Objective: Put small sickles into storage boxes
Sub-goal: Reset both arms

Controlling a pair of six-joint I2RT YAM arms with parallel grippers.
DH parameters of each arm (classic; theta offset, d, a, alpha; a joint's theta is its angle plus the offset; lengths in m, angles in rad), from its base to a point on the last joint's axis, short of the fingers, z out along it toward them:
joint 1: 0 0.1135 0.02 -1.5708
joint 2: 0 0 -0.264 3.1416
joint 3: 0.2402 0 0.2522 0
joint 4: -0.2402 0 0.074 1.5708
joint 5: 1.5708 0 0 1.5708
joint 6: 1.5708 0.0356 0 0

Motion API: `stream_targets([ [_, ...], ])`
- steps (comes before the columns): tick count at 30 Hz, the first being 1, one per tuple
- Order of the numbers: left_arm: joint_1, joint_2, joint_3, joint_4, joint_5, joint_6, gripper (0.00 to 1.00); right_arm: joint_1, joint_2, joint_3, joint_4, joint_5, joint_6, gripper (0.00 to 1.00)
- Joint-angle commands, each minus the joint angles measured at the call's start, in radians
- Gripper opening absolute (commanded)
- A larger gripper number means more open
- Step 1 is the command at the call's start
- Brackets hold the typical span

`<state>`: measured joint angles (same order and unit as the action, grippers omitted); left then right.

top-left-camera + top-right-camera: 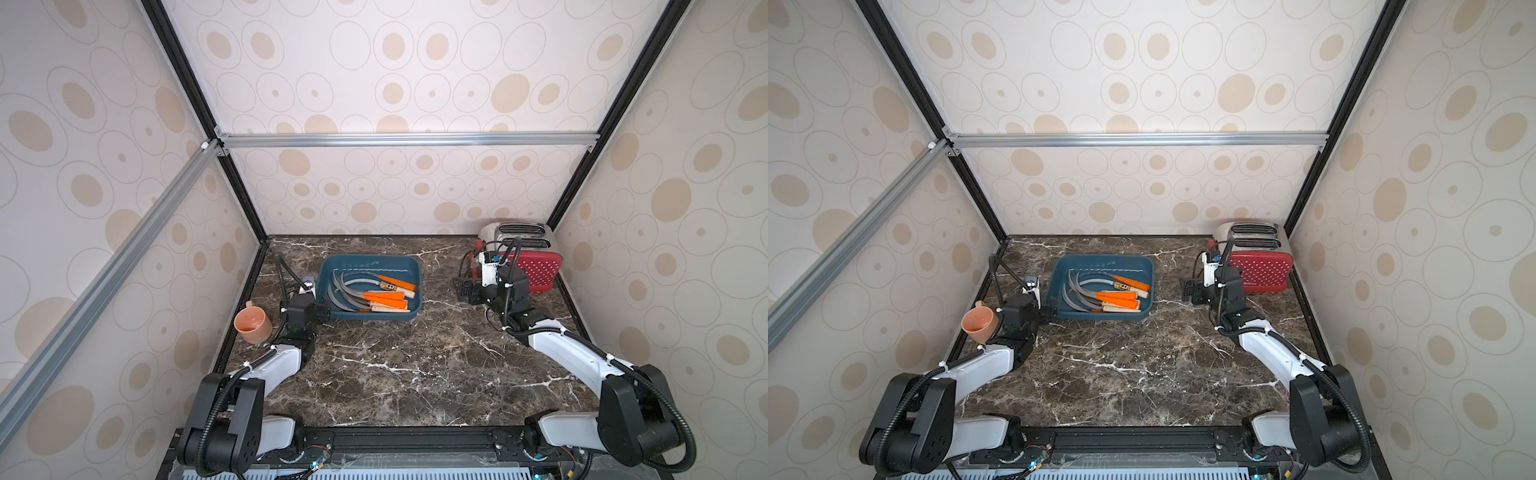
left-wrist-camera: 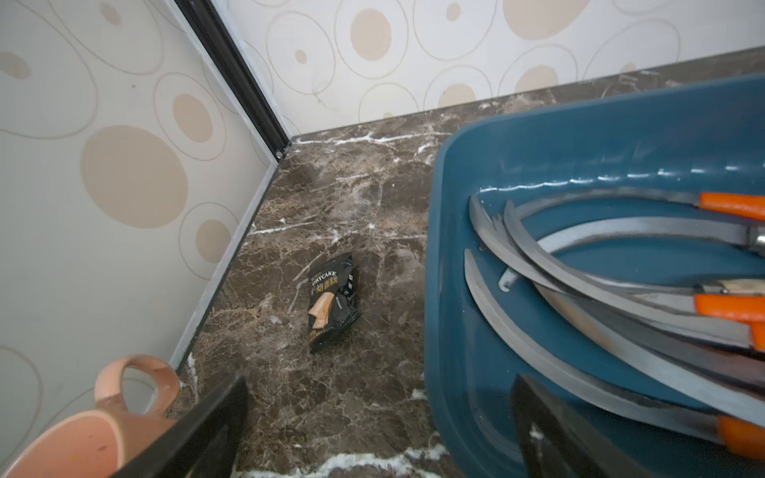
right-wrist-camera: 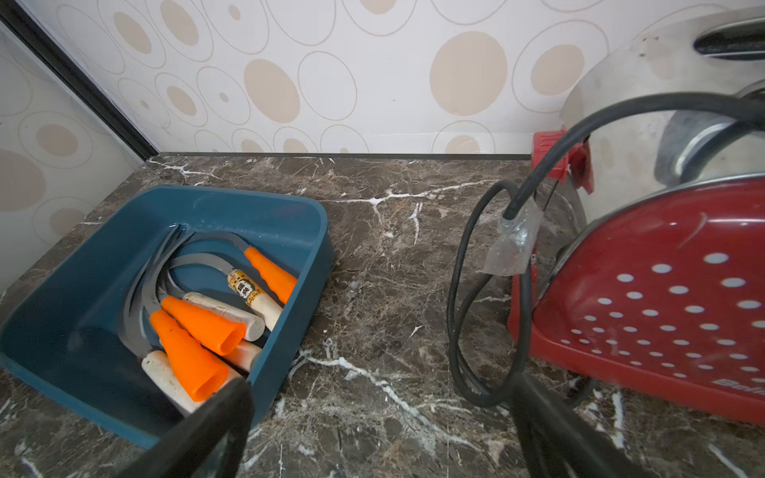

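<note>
Left fingers (image 2: 207, 422): apart, nothing held; they sat astride the near corner of the storage box (image 1: 365, 257), contact unclear.
Right fingers (image 3: 207, 426): wide apart, empty, over bare surface (image 1: 415, 365) between box and toaster (image 1: 536, 270).
Small sickles (image 1: 374, 297): every one we saw lay heaped inside the box, blades overlapping.
Outside the box: no sickle on the surface in both top views; only a mug (image 1: 252, 326), a snack packet (image 2: 333, 306) and the toaster.
Progress: we judged loading done or nearly done; heap count unclear.
</note>
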<state>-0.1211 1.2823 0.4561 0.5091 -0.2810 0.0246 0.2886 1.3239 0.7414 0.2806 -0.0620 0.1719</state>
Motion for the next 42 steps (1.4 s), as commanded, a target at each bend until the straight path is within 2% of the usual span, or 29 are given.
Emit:
stream_targets([
  [1,0.034,-0.028,-0.004,0.094,0.017,-0.017,0.99,-0.003,0.017,-0.059,0.149,0.040,-0.036,1.00],
  [3,0.040,-0.020,-0.007,0.077,-0.027,-0.006,0.99,-0.003,0.015,-0.073,0.156,0.071,-0.050,1.00],
  [5,0.062,-0.016,-0.020,0.072,0.008,-0.016,0.99,-0.003,0.009,-0.083,0.153,0.087,-0.073,1.00],
  [8,0.061,0.033,-0.071,0.216,0.057,0.009,0.99,-0.003,0.006,-0.104,0.178,0.107,-0.102,1.00],
  [11,0.068,0.130,-0.053,0.263,0.016,-0.010,0.99,-0.003,0.027,-0.126,0.227,0.131,-0.134,1.00],
  [14,0.070,0.213,-0.098,0.426,0.026,-0.005,0.99,-0.003,0.056,-0.140,0.261,0.173,-0.166,1.00],
  [20,0.076,0.236,-0.100,0.447,0.014,-0.018,0.99,-0.003,0.063,-0.167,0.344,0.228,-0.226,1.00],
  [23,0.077,0.270,-0.103,0.493,0.016,-0.015,0.99,-0.048,0.063,-0.153,0.334,0.260,-0.285,1.00],
  [27,0.077,0.262,-0.099,0.471,0.017,-0.017,0.99,-0.105,0.041,-0.191,0.323,0.237,-0.279,1.00],
  [30,0.077,0.261,-0.098,0.465,0.016,-0.017,0.99,-0.133,-0.018,-0.295,0.383,0.252,-0.254,1.00],
  [33,0.077,0.260,-0.093,0.452,0.012,-0.019,0.99,-0.177,-0.049,-0.342,0.388,0.207,-0.245,1.00],
  [35,0.077,0.258,-0.093,0.448,0.011,-0.019,0.99,-0.215,-0.022,-0.358,0.385,0.155,-0.212,1.00],
  [40,0.077,0.259,-0.092,0.449,0.011,-0.021,0.99,-0.231,0.140,-0.391,0.591,0.130,-0.198,1.00],
  [42,0.077,0.258,-0.091,0.446,0.013,-0.020,0.99,-0.232,0.176,-0.365,0.572,0.080,-0.224,0.99],
])
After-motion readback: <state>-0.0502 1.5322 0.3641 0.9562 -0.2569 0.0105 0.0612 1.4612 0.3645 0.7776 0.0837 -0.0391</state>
